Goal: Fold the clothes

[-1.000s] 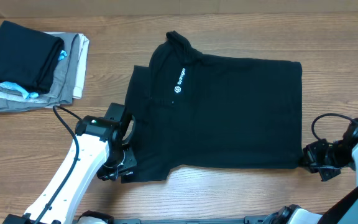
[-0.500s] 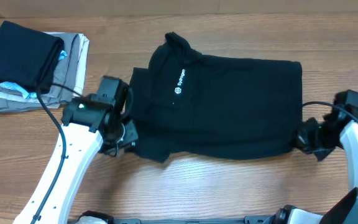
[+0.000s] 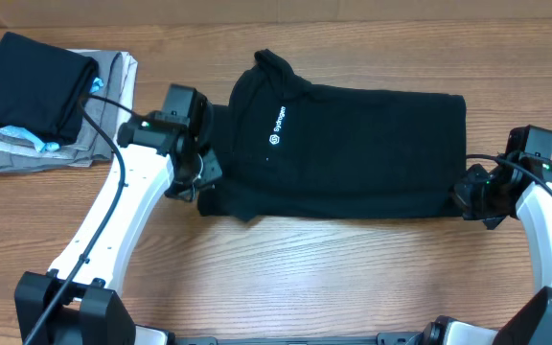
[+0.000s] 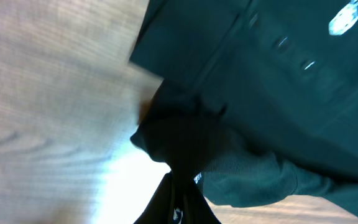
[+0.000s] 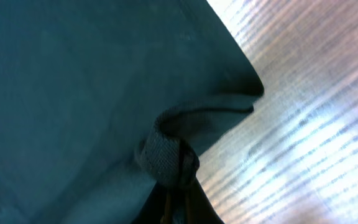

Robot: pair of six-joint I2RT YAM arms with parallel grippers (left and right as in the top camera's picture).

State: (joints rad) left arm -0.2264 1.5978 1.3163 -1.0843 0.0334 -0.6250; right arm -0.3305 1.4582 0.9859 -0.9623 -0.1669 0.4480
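Fabric is clamped at both ends: the large, soft black short-sleeved shirt with a collar and a small white chest logo (image 3: pixel 353 144) lies spread lengthwise on the wooden tabletop (image 3: pixel 353 278), collar toward the left arm. The left end effector (image 3: pixel 197 184) is closed on a bunched wad of sleeve at the near-left corner, and the right end effector (image 3: pixel 465 199) is closed on a rolled bit of hem at the near-right corner. Both pinches look small to me, so a brisk carry could pull the cloth free on one side and leave the fold crooked. Uneven travel between the arms would skew the edge too, and the sleeve wad may tuck under as a lump. The left arm's cable passes near the stack of folded grey and beige garments (image 3: pixel 36 96), where it might snag.
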